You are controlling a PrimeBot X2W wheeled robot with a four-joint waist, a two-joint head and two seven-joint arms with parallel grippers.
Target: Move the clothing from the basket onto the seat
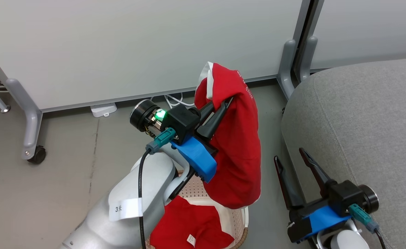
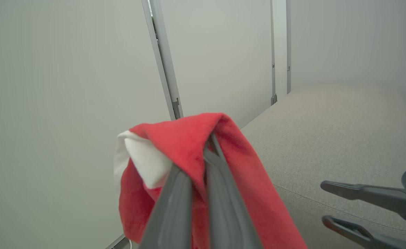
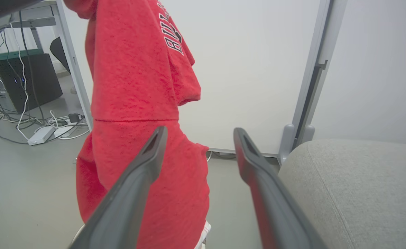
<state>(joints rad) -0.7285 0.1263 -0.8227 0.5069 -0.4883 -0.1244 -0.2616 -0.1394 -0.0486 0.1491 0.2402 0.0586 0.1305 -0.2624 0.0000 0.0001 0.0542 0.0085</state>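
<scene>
The left gripper (image 1: 222, 103) is clamped tight on a bright-red garment (image 1: 239, 148), pinching it near its top fold. The soft cloth drapes over the closed fingers and hangs in a long, rounded bundle at the centre of the head view. Its lower end is just above the basket (image 1: 197, 188). A white panel (image 1: 208, 81) shows at the top of the fold, at 12 o'clock from the grip. The right wrist view shows white lettering (image 3: 172, 38) with a dark outline across the upper cloth.

A second garment (image 1: 189, 221), also red and with a small white tag, lies crumpled inside the basket at 6 o'clock. The basket is cream-white and perforated, with a brown rim.

The right gripper (image 1: 288, 155) sits at 4 o'clock with its two dark fingers spread wide and nothing between them. It is just beside the edge of the seat (image 1: 362, 121).

The seat is a large grey woven cushion with a rounded edge and a seam. It fills the 3 o'clock side of the head view, and no clothing lies on it.

The floor (image 1: 68, 180) is smooth grey. Pale partition panels (image 1: 120, 45) on grey feet stand from 10 to 2 o'clock, and a caster (image 1: 37, 155) is at 9 o'clock. A white power block (image 1: 103, 109) and cables (image 1: 175, 100) lie at the foot of the panels.
</scene>
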